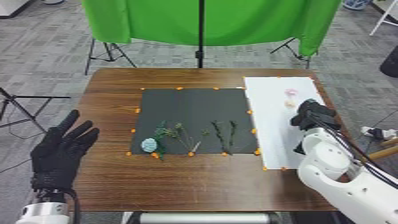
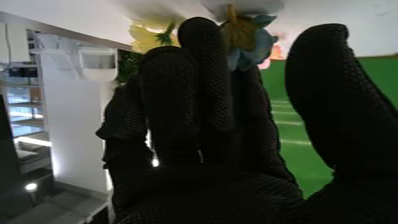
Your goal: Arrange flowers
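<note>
On the white sheet (image 1: 277, 140), my right hand (image 1: 313, 116) is over the right part, just nearer than a pink flower (image 1: 290, 92) and a pale flower (image 1: 290, 103). In the right wrist view my right hand (image 2: 204, 145) has its fingers nearly straight and its thumb apart; a yellow flower (image 2: 147, 37), a blue flower (image 2: 255, 47) and part of a pink one lie by the fingertips. A light-blue flower head (image 1: 149, 145) and green sprigs (image 1: 233, 132) rest on the black mat (image 1: 191, 105). My left hand (image 1: 64, 150) is open beside the table's left edge.
Orange tabs (image 1: 254, 131) line the edges of the mat and sheet on the brown table (image 1: 195, 185). Beyond the far edge stand a green cloth (image 1: 258, 25) and black stands. A white bar lies along the near edge.
</note>
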